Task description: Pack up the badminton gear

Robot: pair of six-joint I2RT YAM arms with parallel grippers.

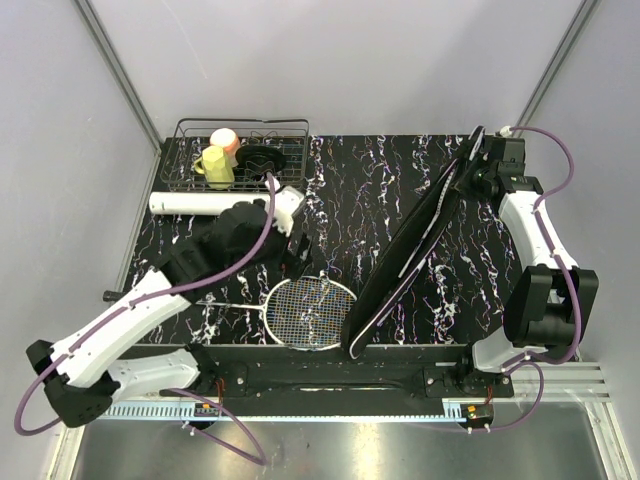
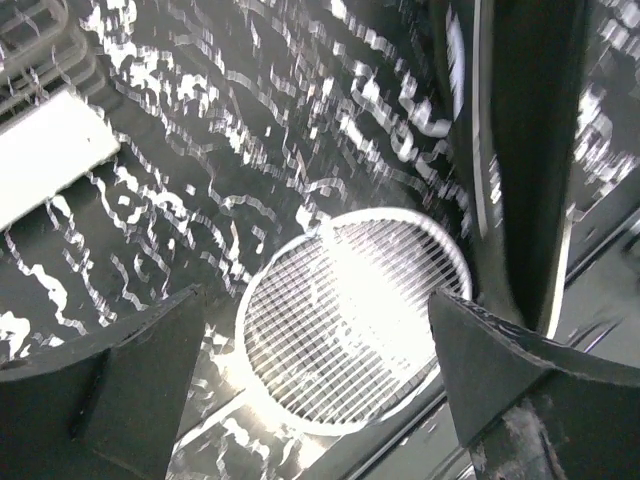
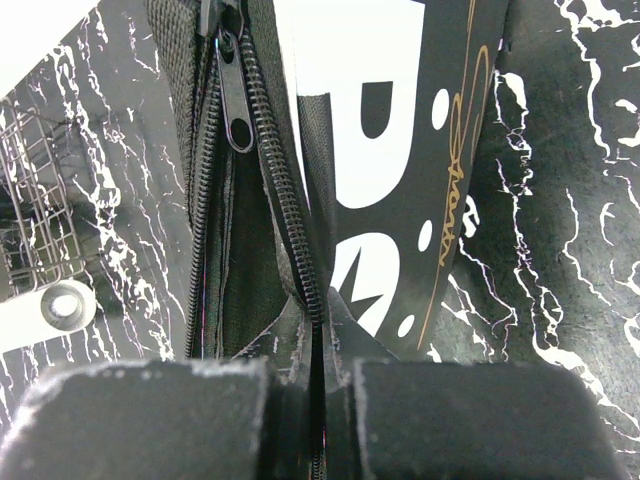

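Racket [image 1: 308,312] flat on the worktop [image 1: 360,180] near its front edge; left pincer [image 2: 315,300] released, jaws wide above the head; right pincer [image 3: 318,365] clenched on the zipper edge of the bag [image 1: 410,250], at its far end; tube [image 1: 190,203] rear left.

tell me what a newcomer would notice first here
The black racket bag stands on edge, slanting across the right half of the table, with the right gripper shut on its unzipped edge at the far end. Next, the white-strung racket lies at the near edge, the left gripper open above it.
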